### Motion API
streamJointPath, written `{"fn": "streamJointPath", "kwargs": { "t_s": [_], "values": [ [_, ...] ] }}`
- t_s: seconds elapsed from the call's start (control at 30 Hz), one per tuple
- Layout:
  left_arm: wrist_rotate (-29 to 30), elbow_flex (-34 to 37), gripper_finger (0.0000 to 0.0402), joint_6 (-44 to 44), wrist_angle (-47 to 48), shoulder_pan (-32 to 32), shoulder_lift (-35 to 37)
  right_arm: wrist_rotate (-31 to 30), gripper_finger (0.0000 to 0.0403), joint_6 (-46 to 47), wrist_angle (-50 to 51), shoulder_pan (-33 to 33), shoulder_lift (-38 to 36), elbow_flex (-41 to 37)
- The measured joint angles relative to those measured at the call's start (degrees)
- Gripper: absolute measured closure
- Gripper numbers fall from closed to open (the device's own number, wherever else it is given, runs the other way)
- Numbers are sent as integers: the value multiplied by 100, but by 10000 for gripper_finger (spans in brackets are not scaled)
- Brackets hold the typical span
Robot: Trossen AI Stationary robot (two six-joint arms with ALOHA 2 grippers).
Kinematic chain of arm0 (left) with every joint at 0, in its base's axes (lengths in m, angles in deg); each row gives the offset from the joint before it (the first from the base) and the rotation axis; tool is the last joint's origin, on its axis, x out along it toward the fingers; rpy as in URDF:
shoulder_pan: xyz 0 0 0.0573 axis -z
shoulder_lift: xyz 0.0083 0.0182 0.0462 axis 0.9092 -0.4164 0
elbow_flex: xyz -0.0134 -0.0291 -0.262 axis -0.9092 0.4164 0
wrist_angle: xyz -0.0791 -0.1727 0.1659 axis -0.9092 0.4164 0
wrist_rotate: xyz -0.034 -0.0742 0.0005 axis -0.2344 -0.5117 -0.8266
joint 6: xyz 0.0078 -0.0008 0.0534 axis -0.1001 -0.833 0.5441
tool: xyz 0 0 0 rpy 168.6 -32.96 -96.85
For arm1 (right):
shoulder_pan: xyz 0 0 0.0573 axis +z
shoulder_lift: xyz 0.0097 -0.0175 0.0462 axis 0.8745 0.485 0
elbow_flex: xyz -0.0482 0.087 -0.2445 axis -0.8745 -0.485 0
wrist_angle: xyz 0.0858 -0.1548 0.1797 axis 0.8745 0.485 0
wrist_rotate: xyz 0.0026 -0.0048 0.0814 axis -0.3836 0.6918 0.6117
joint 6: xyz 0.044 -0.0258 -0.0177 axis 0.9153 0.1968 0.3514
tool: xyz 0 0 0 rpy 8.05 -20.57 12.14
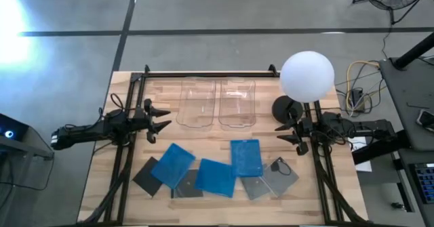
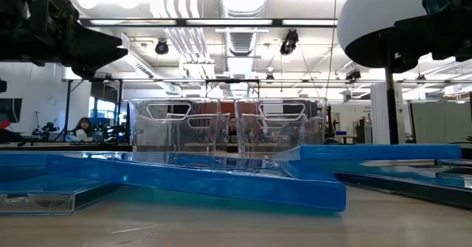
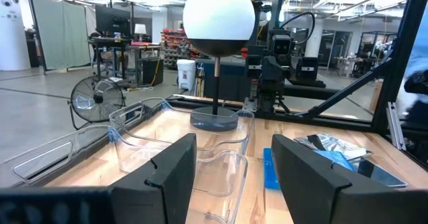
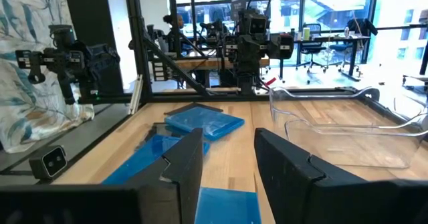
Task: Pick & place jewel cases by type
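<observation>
- Currently I see the left gripper (image 1: 161, 119) at the table's left edge, fingers spread, empty.
- Right gripper (image 1: 285, 133) at the right edge, fingers spread, empty.
- Jewel cases (image 1: 215, 169), blue and dark grey, lie overlapping near the front edge, apart from both clear bins (image 1: 217, 103).

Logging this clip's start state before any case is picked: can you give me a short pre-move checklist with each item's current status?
1. Left gripper fingers open and holding nothing: ok.
2. Right gripper fingers open and holding nothing: ok.
3. Both clear bins, left bin and right bin, have no cases inside: ok.
4. Blue jewel cases and dark jewel cases all on the table, near its front edge: ok.
5. Cases lying separate for an easy pick: not ok, several overlap, such as the middle blue case on a dark one.
6. White globe lamp clear of the right arm's path: cannot tell.
</observation>
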Motion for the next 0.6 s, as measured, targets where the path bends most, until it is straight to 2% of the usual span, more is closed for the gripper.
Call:
{"fn": "streamJointPath", "kwargs": {
  "t_s": [0.5, 0.6],
  "values": [
    [0, 0, 223, 0, 0, 0, 2, -2, 273, -3, 0, 1, -1, 0],
    [-1, 0, 223, -1, 0, 0, 0, -151, 269, -948, -19, 1, 0, -1]
  ]
}}
